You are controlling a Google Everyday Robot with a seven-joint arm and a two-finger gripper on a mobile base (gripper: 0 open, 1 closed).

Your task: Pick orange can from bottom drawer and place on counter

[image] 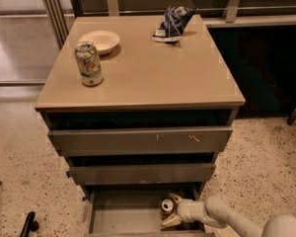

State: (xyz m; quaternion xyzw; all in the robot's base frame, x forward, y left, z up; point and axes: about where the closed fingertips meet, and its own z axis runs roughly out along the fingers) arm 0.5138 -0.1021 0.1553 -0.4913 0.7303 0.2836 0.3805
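Note:
The orange can point(166, 207) stands upright in the open bottom drawer point(119, 216), toward its right side, silver top showing. My gripper point(171, 211) reaches in from the lower right on a pale arm. Its two yellowish fingers point(175, 198) are spread, one behind the can and one in front, closely flanking it. I cannot tell whether they touch it. The tan counter point(148, 68) tops the drawer cabinet above.
On the counter stand a white-and-green can point(89, 63), a pale bowl point(99, 41) and a crumpled blue chip bag point(172, 22). The two upper drawers point(140, 140) stick out slightly above the bottom drawer. Speckled floor surrounds the cabinet.

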